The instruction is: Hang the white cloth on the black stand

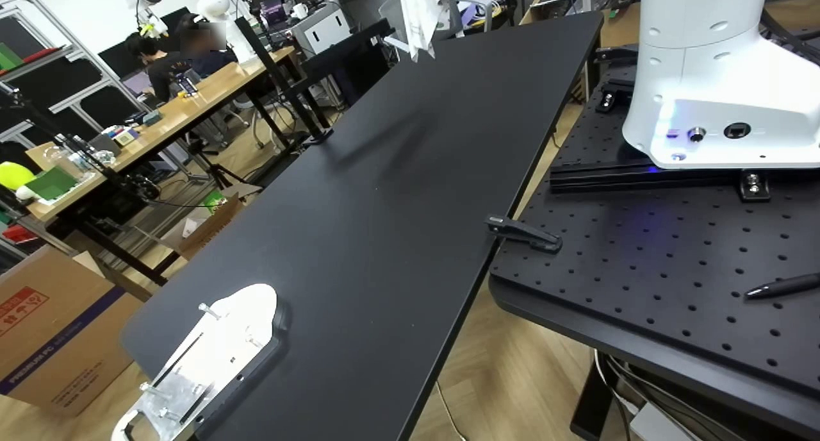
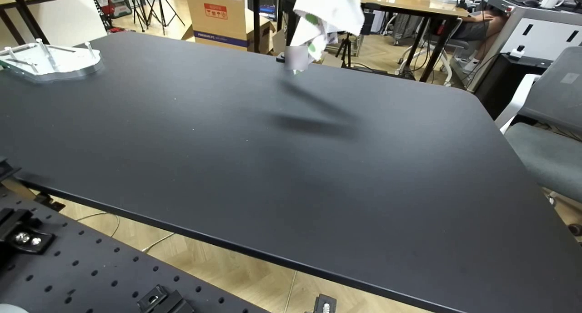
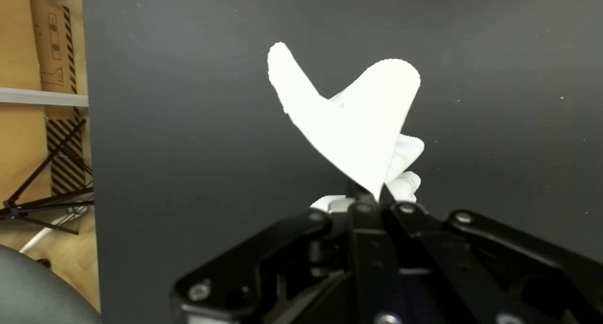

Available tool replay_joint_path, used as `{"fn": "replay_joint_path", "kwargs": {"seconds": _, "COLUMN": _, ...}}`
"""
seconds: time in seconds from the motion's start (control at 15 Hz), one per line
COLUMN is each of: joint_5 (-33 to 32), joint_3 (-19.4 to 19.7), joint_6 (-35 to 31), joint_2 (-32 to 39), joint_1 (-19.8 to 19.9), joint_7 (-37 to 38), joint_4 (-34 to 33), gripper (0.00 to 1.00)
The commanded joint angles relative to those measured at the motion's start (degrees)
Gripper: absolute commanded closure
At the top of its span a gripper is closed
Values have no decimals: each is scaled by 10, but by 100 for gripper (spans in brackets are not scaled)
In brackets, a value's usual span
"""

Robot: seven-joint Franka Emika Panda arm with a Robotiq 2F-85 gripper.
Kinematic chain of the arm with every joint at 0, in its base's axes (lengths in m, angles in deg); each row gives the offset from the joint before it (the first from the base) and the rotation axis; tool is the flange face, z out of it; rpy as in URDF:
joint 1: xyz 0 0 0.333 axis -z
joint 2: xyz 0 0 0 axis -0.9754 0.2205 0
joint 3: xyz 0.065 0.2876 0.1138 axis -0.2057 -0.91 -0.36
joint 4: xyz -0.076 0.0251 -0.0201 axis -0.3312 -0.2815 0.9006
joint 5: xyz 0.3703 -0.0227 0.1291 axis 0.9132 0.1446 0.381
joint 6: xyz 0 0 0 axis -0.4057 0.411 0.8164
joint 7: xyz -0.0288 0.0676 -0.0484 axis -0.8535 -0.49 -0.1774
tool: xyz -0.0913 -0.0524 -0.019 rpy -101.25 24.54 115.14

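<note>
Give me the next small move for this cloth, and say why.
Likely best: carry the white cloth toward the crossbar of the black stand. The gripper looks shut on a pinch of cloth in the wrist view, and an exterior view shows the cloth hanging apart from the crossbar.

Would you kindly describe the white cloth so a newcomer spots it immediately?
Start at the large black table. Above it, the end effector pinches the white cloth. Its loose folds, with green patches in an exterior view, set it apart from the white board with pegs.
</note>
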Motion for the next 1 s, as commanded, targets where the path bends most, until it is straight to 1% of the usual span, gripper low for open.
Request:
{"fn": "replay_joint_path", "kwargs": {"seconds": 0.0, "joint_5": 1, "joint_3": 8, "joint_6": 49, "joint_2": 49, "joint_1": 12, "joint_7": -26, "joint_4": -88, "gripper": 99}}
{"fn": "replay_joint_path", "kwargs": {"seconds": 0.07, "joint_5": 2, "joint_3": 9, "joint_6": 53, "joint_2": 55, "joint_1": 15, "joint_7": -33, "joint_4": -97, "gripper": 99}}
{"fn": "replay_joint_path", "kwargs": {"seconds": 0.13, "joint_5": 1, "joint_3": 7, "joint_6": 25, "joint_2": 26, "joint_1": 14, "joint_7": -21, "joint_4": -52, "gripper": 98}}
{"fn": "replay_joint_path", "kwargs": {"seconds": 0.27, "joint_5": 1, "joint_3": 8, "joint_6": 31, "joint_2": 42, "joint_1": 16, "joint_7": -27, "joint_4": -71, "gripper": 98}}
{"fn": "replay_joint_path", "kwargs": {"seconds": 0.47, "joint_5": 1, "joint_3": 7, "joint_6": 32, "joint_2": 50, "joint_1": 16, "joint_7": -27, "joint_4": -76, "gripper": 98}}
{"fn": "replay_joint_path", "kwargs": {"seconds": 0.53, "joint_5": -1, "joint_3": 8, "joint_6": 27, "joint_2": 60, "joint_1": 16, "joint_7": -19, "joint_4": -84, "gripper": 99}}
{"fn": "replay_joint_path", "kwargs": {"seconds": 0.67, "joint_5": -1, "joint_3": 8, "joint_6": 11, "joint_2": 88, "joint_1": 16, "joint_7": -16, "joint_4": -112, "gripper": 99}}
{"fn": "replay_joint_path", "kwargs": {"seconds": 0.93, "joint_5": -14, "joint_3": 7, "joint_6": -29, "joint_2": 151, "joint_1": 11, "joint_7": -9, "joint_4": -185, "gripper": 99}}
